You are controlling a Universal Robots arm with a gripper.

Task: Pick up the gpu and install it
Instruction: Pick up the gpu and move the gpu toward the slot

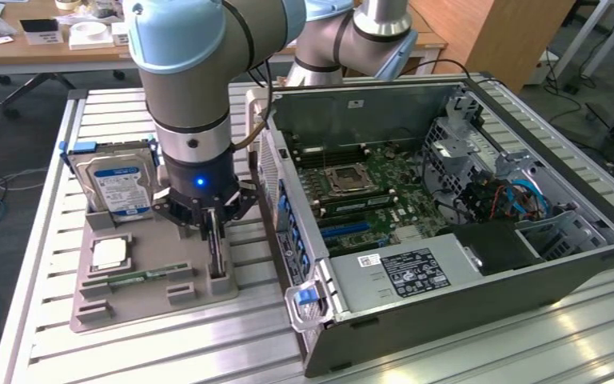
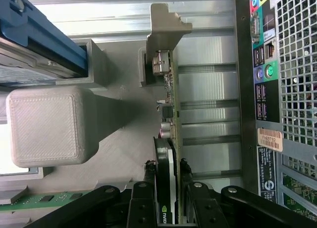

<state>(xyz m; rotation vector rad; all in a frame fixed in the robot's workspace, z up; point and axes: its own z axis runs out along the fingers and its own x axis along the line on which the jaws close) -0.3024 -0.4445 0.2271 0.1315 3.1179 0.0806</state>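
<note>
The gpu (image 1: 217, 258) stands on edge in a slot of the grey holder tray (image 1: 147, 298), to the exterior view's left of the open computer case (image 1: 446, 240). In the wrist view the gpu (image 2: 168, 114) is a thin card with a metal bracket at its far end. My gripper (image 1: 213, 228) reaches straight down onto it. Its black fingers press against both faces of the card, so the gripper (image 2: 167, 176) is shut on the gpu. The card's lower edge still sits at the tray.
The tray also holds a silver hard drive with a blue label (image 1: 118, 186), a processor chip (image 1: 109, 254) and a green memory stick (image 1: 141, 278). The case's rear panel (image 2: 282, 89) stands close beside the card. The motherboard (image 1: 371, 192) lies exposed inside.
</note>
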